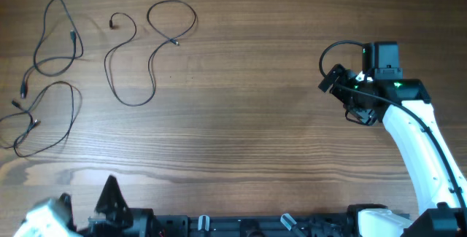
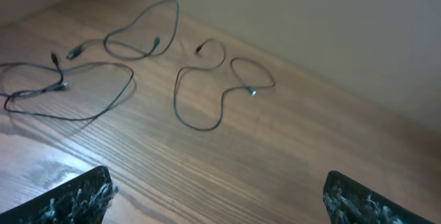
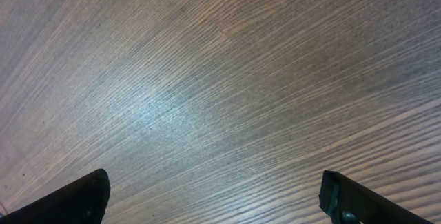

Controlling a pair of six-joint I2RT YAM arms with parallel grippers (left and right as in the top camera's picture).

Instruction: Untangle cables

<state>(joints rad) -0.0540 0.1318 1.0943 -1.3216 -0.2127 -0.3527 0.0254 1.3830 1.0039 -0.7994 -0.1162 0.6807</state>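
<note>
Three cables (image 1: 135, 103) overhead, loose strands at the far left of the wood-grain surface (image 1: 255, 135), the two leftmost perhaps touching. From the left wrist: left tool (image 2: 220, 200) spread wide, empty, short of them, pale wall (image 2: 310, 17) behind; risks dragging one loop over another if swept low. From the right wrist: right tool (image 3: 217, 196) spread, empty, above bare wood.

Bare tabletop (image 1: 241, 120) across the middle; thin loose cables (image 1: 108, 69) along the far left.
</note>
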